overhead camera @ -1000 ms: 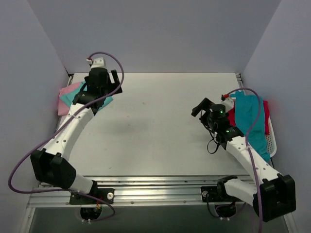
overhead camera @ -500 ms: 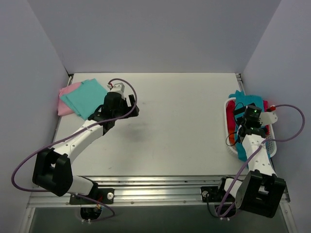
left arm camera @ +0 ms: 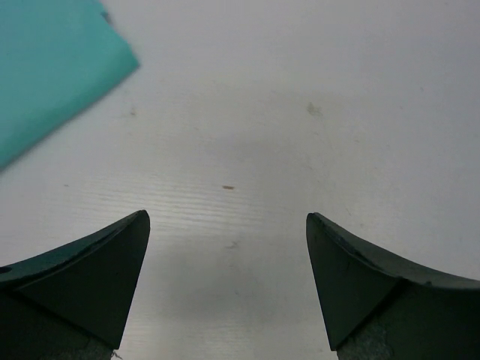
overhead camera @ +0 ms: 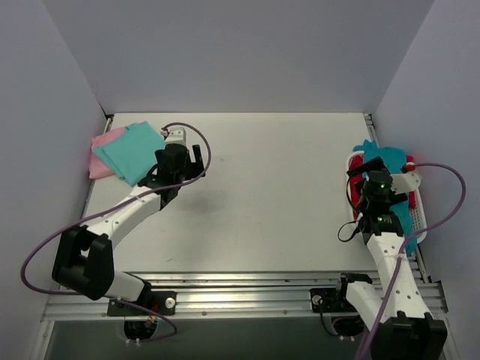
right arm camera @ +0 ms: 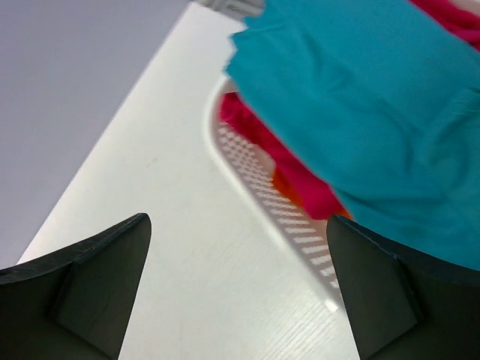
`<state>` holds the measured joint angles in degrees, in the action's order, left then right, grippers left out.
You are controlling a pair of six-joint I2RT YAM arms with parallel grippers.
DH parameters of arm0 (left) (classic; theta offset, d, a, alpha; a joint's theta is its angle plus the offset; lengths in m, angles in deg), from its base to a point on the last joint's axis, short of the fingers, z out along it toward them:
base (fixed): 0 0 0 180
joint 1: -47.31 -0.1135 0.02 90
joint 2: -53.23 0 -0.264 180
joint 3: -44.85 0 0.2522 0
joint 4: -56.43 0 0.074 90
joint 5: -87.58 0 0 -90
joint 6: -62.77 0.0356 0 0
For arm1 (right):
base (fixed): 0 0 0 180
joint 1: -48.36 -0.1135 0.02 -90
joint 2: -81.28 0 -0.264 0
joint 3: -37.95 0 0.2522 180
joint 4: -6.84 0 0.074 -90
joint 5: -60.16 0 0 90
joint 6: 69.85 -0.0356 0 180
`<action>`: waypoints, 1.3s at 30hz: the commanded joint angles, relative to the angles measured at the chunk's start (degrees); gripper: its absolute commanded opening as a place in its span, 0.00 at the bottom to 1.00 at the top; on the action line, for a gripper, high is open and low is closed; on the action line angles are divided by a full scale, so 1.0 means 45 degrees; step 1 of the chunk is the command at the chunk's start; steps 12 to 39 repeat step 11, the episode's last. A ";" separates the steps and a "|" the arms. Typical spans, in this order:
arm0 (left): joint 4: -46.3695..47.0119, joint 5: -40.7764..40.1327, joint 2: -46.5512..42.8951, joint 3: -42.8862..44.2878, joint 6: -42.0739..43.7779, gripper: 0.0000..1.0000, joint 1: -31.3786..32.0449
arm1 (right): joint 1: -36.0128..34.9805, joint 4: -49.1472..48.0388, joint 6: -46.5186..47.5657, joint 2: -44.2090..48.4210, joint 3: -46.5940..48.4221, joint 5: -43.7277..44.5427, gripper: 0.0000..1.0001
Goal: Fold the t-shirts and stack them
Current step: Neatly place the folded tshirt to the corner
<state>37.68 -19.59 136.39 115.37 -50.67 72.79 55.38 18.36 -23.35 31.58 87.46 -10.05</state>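
**On the white surface, both pincers spread and empty**

At the far left corner of the flat white surface point(overhead camera: 277, 172), a folded mint-teal cotton t-shirt point(overhead camera: 131, 150) lies on top of a light pink cotton t-shirt point(overhead camera: 97, 161), whose edge shows along its left side. The left pincer point(overhead camera: 180, 161) hovers just to the right of this stack, apart from it. In the left wrist view its two dark fingers are spread wide with only bare surface between them, and one corner of the mint-teal shirt point(left arm camera: 52, 67) shows at the upper left.

At the right edge sits a white perforated plastic basket point(overhead camera: 349, 195). A darker teal-blue cotton t-shirt point(right arm camera: 360, 112) is draped over its contents, with a red cotton t-shirt point(right arm camera: 300, 176) beneath it and a small patch of orange cloth point(right arm camera: 281, 180) against the basket wall. The right pincer point(overhead camera: 373, 184) hangs over the basket's near rim. Its fingers are spread wide and hold nothing; in the right wrist view the basket wall point(right arm camera: 255, 180) and the surface lie between them.
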 commanded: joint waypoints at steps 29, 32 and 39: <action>0.4442 -0.1498 -0.3845 -0.3994 0.1771 0.94 -0.4175 | -0.5637 -0.0926 0.2070 0.1274 0.0692 0.2183 1.00; 0.4442 -0.1498 -0.3845 -0.3994 0.1771 0.94 -0.4175 | -0.5637 -0.0926 0.2070 0.1274 0.0692 0.2183 1.00; 0.4442 -0.1498 -0.3845 -0.3994 0.1771 0.94 -0.4175 | -0.5637 -0.0926 0.2070 0.1274 0.0692 0.2183 1.00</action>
